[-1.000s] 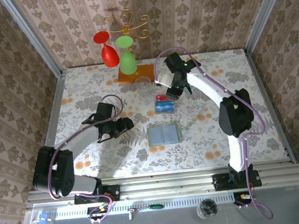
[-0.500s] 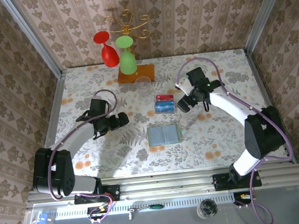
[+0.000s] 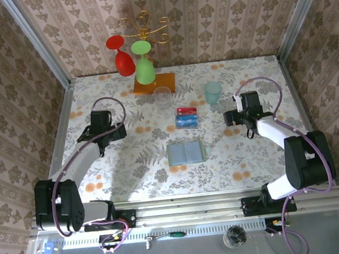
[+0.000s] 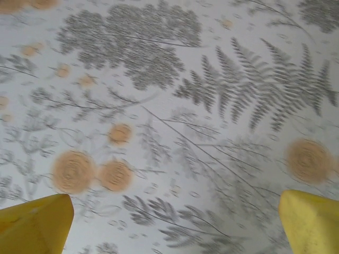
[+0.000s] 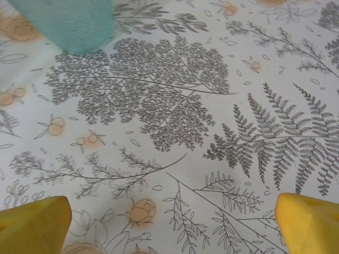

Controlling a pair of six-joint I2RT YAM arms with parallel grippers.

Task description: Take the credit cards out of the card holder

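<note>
The card holder (image 3: 187, 152) lies open and flat in the middle of the table, its two pale grey-green panels side by side. Just behind it lie the credit cards, the red card (image 3: 186, 110) farther back and the blue card (image 3: 187, 121) nearer, both outside the holder. My left gripper (image 3: 116, 132) hovers well to the left of them. Its yellow fingertips (image 4: 34, 225) stand wide apart over bare tablecloth, so it is open (image 4: 172, 227). My right gripper (image 3: 229, 118) is off to the right of the cards, open too (image 5: 172, 225), with nothing between its fingers (image 5: 310, 222).
A pale teal cup (image 3: 213, 91) stands behind the right gripper and shows at the upper left of the right wrist view (image 5: 63, 21). A clear glass (image 3: 163, 93) and a wooden-based rack (image 3: 153, 82) with a red (image 3: 120, 55) and a green goblet (image 3: 145, 69) stand at the back.
Both arms have drawn outward from the middle, the left to the left and the right to the right, uncovering the teal cup. Both grippers have opened wider.
</note>
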